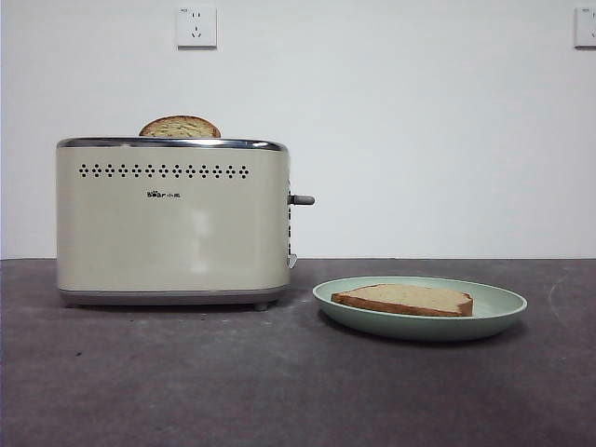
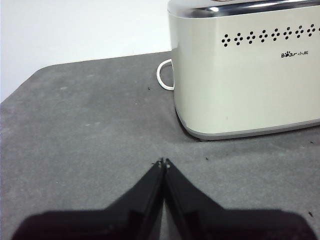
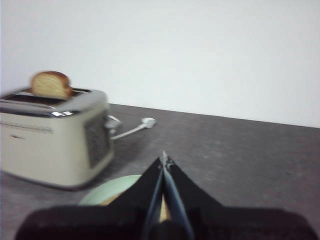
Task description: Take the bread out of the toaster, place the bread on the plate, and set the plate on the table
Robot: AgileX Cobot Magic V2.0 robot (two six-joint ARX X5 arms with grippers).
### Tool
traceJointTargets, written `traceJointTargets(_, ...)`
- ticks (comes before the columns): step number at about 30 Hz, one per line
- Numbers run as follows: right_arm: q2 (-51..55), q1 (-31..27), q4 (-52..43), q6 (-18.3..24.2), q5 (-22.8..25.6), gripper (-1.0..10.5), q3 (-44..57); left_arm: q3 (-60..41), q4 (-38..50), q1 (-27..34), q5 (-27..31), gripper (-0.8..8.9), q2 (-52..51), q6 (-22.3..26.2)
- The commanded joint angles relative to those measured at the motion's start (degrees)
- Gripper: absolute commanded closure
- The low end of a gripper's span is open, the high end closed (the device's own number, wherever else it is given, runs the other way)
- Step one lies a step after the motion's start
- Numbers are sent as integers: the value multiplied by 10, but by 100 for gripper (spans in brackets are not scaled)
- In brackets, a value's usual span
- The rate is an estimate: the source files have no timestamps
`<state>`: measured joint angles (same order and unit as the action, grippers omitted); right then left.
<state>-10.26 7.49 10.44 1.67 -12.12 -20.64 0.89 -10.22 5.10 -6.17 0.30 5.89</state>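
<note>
The bread [image 1: 407, 299], a flat pale tan slice with a brown crust edge, lies on the pale green plate [image 1: 503, 304]. The plate rests on the table [image 1: 233, 382] to the right of the cream toaster [image 1: 172, 223]. Neither gripper shows in the front view. My left gripper [image 2: 164, 161] is shut and empty, above the table in front of the toaster [image 2: 240, 85]. My right gripper [image 3: 164, 159] is shut and empty, raised above the plate [image 3: 107, 192], which its jaws partly hide. The toaster [image 3: 45, 145] stands beyond it.
A narrower slice with a rounded speckled brown top [image 1: 180, 128] stands in the toaster's slot and also shows in the right wrist view [image 3: 50, 84]. The toaster's white cable [image 3: 132, 129] lies behind it on the table. A wall socket [image 1: 196, 26] is above.
</note>
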Motion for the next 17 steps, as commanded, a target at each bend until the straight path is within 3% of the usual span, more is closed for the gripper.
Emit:
traceJointTargets(1, 29, 0, -33, -17, 39, 946, 67, -7, 3, 2, 1, 817, -1, -5)
traceJointTargets(6, 79, 0, -49, -59, 94, 946, 153, -7, 3, 2, 1, 817, -1, -5)
traceJointTargets(10, 102, 0, -53, -83, 95, 946, 203, -7, 3, 2, 0, 817, -1, -5)
traceJointTargets(17, 102, 0, -1, -85, 94, 946, 204, -7, 3, 2, 1, 817, -1, -5)
